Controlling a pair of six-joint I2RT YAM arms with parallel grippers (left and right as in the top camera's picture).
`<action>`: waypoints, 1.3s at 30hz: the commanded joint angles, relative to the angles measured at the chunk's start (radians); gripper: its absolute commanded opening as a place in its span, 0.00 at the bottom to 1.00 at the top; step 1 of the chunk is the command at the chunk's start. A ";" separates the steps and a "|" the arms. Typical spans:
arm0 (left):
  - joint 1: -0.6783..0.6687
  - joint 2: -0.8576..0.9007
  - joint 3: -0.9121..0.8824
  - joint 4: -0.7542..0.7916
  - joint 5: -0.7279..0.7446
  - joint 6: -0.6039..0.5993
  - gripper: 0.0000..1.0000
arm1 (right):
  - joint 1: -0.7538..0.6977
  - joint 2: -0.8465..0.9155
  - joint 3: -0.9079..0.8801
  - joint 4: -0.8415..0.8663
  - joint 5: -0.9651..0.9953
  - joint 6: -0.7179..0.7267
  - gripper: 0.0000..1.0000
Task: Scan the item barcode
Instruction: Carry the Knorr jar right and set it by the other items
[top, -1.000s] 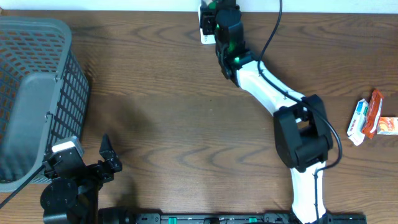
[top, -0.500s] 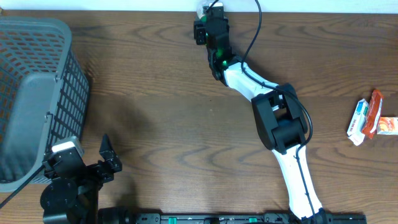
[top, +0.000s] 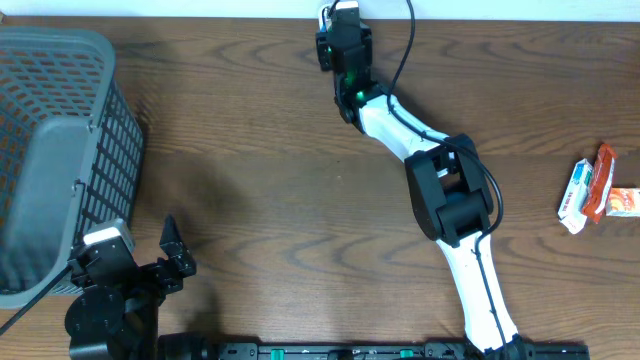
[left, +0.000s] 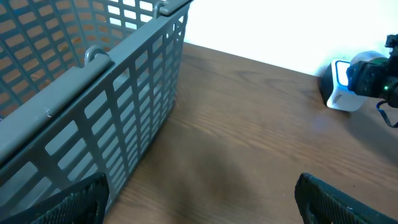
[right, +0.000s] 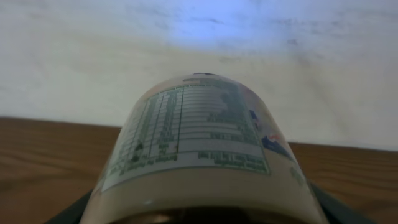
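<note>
R pincer (top: 340, 28) pinching the bottle (right: 199, 143) at far edge of table (top: 250, 150), bottle's long axis pointing straight ahead of it, scanner (left: 341, 93) just beside. L pincer (top: 172, 252) spread, well apart; I'd say R arm's job.

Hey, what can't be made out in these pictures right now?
Bottle: right wrist view shows only blurred label print; no barcode visible.
Scanner: overhead, mostly hidden under the right gripper.
Snack packets: overhead, printing too small to read.
Basket: overhead, cut off by the left edge.
</note>
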 joint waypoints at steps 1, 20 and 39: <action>0.005 -0.001 0.002 0.003 -0.008 -0.005 0.96 | 0.001 -0.073 0.055 -0.051 0.117 -0.067 0.58; 0.005 -0.001 0.002 0.003 -0.008 -0.005 0.96 | -0.307 -0.434 0.048 -1.106 0.008 0.410 0.53; 0.005 -0.001 0.002 0.003 -0.008 -0.005 0.96 | -0.714 -0.318 -0.042 -1.403 -0.263 0.532 0.56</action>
